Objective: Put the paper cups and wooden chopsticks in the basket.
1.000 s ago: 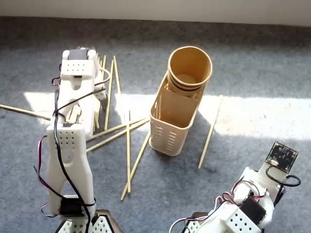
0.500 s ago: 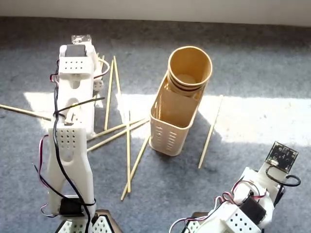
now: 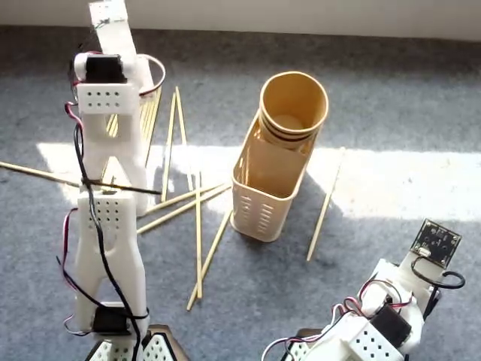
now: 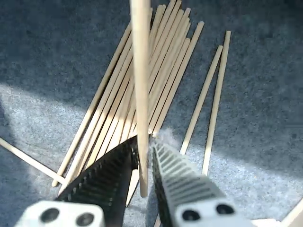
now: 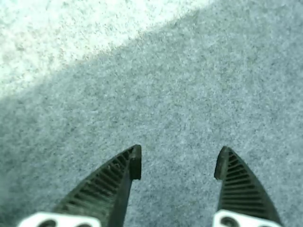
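My left gripper point(image 4: 144, 146) is shut on one wooden chopstick point(image 4: 140, 71), held above a pile of several chopsticks point(image 4: 163, 80) on the grey carpet. In the high view the left arm point(image 3: 113, 113) stretches to the far left, over that pile. The cream basket point(image 3: 259, 210) stands in the middle, with stacked paper cups point(image 3: 293, 105) sticking out of its top. Loose chopsticks point(image 3: 199, 226) lie to its left, and one chopstick point(image 3: 325, 203) lies to its right. My right gripper point(image 5: 177, 163) is open over bare carpet, with nothing between its fingers.
The right arm point(image 3: 391, 316) sits folded at the near right corner. A long chopstick point(image 3: 37, 174) runs off toward the left edge. Two separate chopsticks point(image 4: 208, 104) lie beside the pile. A sunlit band crosses the carpet.
The left arm has risen and swung toward the far edge, lifting its wrist off the carpet. The right arm, basket and cups have not moved.
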You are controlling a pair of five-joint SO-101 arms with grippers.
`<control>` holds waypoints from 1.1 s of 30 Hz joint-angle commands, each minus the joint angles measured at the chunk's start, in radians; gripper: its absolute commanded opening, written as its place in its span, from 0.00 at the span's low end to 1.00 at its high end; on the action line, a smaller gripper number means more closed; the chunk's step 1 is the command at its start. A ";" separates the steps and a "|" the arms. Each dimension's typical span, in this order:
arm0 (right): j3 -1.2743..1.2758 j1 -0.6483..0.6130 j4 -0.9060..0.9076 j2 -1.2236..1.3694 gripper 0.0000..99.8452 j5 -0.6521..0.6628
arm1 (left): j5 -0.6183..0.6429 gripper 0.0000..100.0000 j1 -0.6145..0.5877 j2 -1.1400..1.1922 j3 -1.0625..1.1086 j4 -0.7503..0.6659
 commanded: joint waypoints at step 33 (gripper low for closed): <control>0.130 -0.004 0.004 0.007 0.26 -0.008 | 0.215 0.00 0.693 -0.628 -0.082 0.029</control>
